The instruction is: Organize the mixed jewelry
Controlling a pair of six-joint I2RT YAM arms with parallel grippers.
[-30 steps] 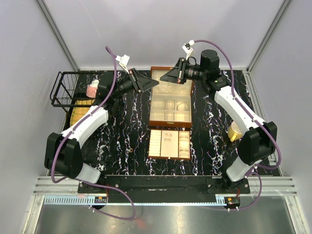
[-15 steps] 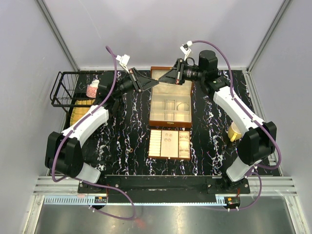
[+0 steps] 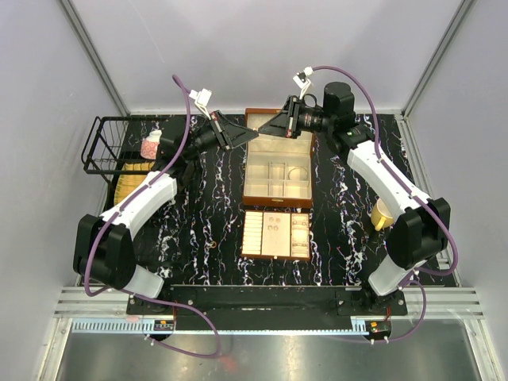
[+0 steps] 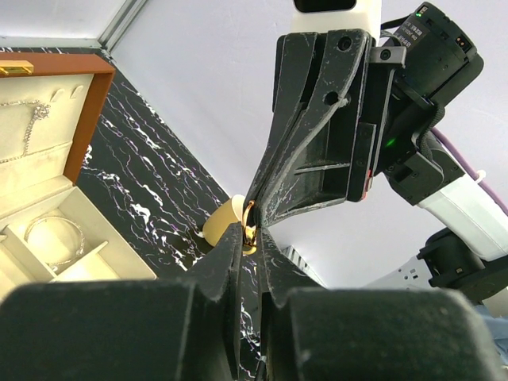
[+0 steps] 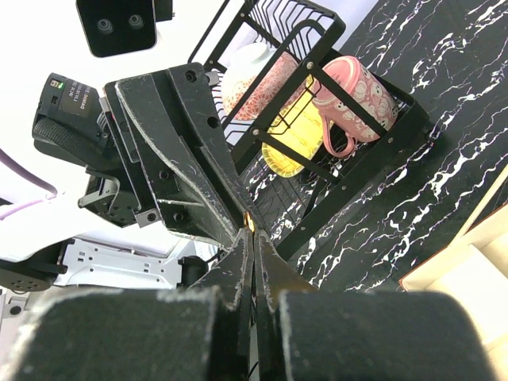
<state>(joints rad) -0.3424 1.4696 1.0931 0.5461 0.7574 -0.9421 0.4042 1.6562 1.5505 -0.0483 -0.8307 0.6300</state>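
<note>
Tiny gold piece [image 4: 250, 228] is up in the air over the back of the brown box [image 3: 278, 201], not on the bench [image 3: 206, 206]. It's pinched right where both arms meet tip to tip. R fingers [image 4: 274, 190] are fully together on it from the side. L fingers [image 4: 226, 262] are nearly together around its lower end, and it looks gripped by both. It's too small for me to tell its long axis. L arm comes in from the left, R from the right, equally near.

I'd say it's a handover. One side must let go, then go down and toward me to the open compartments, where a bangle [image 4: 54, 238] sits. A chain [image 4: 32, 131] is in the upright lid [image 4: 87, 119], so watch that edge. The insert tray [image 3: 276, 234] lies nearer me, and the yellow cup [image 3: 383, 214] and wire basket [image 3: 111, 147] are well apart.
</note>
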